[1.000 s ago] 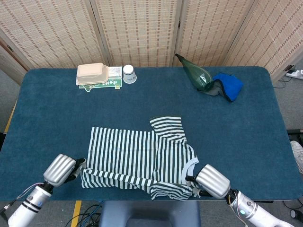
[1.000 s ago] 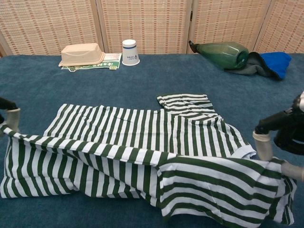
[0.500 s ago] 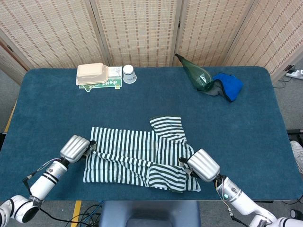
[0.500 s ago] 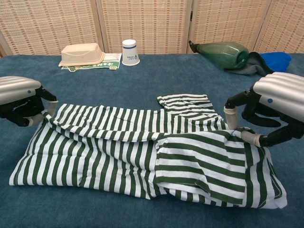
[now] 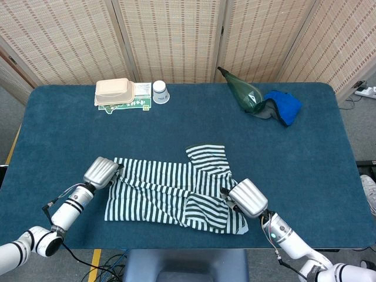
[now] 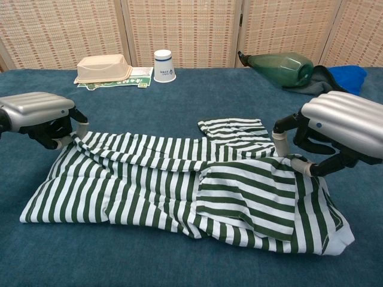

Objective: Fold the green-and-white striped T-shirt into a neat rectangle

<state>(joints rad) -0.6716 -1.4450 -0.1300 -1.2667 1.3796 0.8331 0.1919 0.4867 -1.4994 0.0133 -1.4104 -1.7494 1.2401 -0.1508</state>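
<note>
The T-shirt (image 6: 179, 191), judged light and limp, is pinched at its folded edge by left hand (image 6: 42, 116) and right hand (image 6: 335, 134).

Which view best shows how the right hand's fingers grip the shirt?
The chest view: the right hand is seen side-on, its fingertips pinching the striped shirt edge. In the head view the hand's silver back covers its fingers, so only its position on the shirt shows.
</note>
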